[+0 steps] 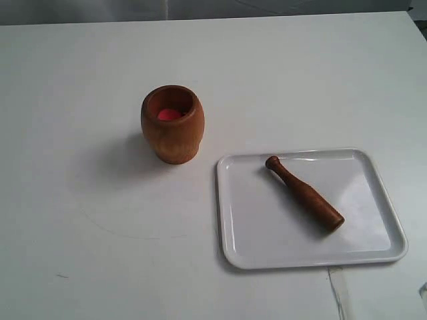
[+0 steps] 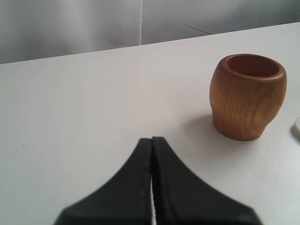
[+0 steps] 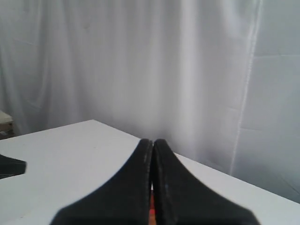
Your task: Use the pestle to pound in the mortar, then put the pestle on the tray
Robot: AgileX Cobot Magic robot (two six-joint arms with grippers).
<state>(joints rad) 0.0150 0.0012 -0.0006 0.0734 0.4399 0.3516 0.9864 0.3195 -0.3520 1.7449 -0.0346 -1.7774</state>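
Observation:
The reddish-brown wooden mortar (image 1: 173, 127) stands upright on the white table, left of the tray, with a red-pink inside (image 1: 169, 114). On the glossy white tray (image 1: 267, 230) the dark-brown pestle (image 1: 305, 194) lies slantwise, knob toward the mortar and thick end toward the near right. Neither gripper shows in the exterior view. In the left wrist view my left gripper (image 2: 152, 139) is shut and empty above the bare table, well apart from the mortar (image 2: 247, 101). My right gripper (image 3: 152, 141) is shut too, holding nothing, with table, curtain and a bit of something red-orange beyond it.
A white curtain hangs behind the table's far edge (image 3: 197, 70). A thin pale strip (image 1: 337, 293) lies by the tray's near side. A dark shape (image 3: 9, 167) sits at the border of the right wrist view. The tray's rim (image 2: 297, 129) peeks in beside the mortar.

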